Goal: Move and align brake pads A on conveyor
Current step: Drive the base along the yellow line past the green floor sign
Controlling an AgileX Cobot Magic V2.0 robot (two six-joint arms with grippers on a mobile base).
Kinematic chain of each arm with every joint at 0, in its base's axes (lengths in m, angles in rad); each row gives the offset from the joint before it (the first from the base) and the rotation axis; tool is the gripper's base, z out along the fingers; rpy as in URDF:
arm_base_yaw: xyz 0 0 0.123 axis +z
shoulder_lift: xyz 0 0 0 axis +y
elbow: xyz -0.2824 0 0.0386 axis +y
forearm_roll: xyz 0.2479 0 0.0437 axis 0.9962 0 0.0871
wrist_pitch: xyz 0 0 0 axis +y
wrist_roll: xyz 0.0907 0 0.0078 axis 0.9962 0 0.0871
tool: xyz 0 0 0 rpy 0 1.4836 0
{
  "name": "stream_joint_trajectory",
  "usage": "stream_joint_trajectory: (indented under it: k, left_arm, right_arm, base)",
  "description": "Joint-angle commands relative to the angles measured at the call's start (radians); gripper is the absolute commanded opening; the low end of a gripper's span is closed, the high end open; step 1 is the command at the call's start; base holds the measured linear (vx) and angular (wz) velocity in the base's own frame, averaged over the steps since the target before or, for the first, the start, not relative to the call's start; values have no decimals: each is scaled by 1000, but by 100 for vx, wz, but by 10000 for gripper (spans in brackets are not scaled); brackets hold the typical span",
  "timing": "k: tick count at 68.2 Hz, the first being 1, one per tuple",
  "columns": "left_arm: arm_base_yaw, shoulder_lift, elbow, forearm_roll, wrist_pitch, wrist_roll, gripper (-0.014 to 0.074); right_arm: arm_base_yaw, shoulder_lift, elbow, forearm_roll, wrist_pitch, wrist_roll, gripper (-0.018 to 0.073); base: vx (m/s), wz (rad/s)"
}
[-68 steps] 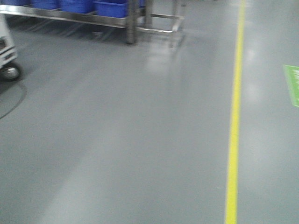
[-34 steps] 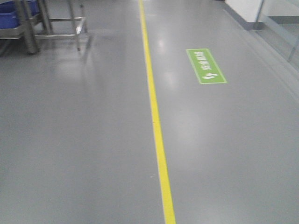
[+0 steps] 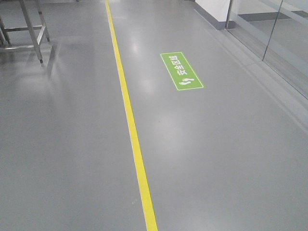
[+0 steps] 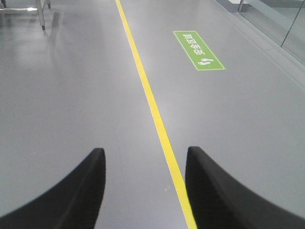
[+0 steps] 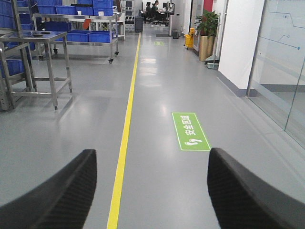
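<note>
The brake pads A and the conveyor are out of view in every frame. My left gripper [image 4: 145, 153] is open, its two black fingers wide apart over bare grey floor with nothing between them. My right gripper [image 5: 151, 156] is open too, and only floor shows in the gap between its ribbed black fingers. Neither gripper appears in the front view.
A yellow floor line [image 3: 129, 115] runs away from me down a grey aisle. A green floor sign [image 3: 181, 71] lies right of it. Steel table legs [image 3: 30, 28] stand at far left, steel racks with blue bins [image 5: 82, 24] further back, and a glass wall [image 3: 269, 33] at right.
The front view has swung right: the blue bins and wheel left the frame, the yellow line shifted from right to left of centre, and the green sign and glass wall came in.
</note>
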Motion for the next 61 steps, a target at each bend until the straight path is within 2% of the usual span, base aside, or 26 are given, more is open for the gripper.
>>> stream_joint_trajectory:
  k: [1,36,61]
  left_arm:
    - [-2,6,-26,-6,-66,0,377]
    - [-2,6,-26,-6,-66,0,377]
    - [-2,6,-26,-6,-66,0,377]
  right_arm:
    - [-5,14,-24,-5,-81,0,484]
    - [-5,14,-24,-5,-81,0,484]
    - [-5,14,-24,-5,-81,0,484]
  base:
    - [41,2]
    - [52,18]
    - [58,2]
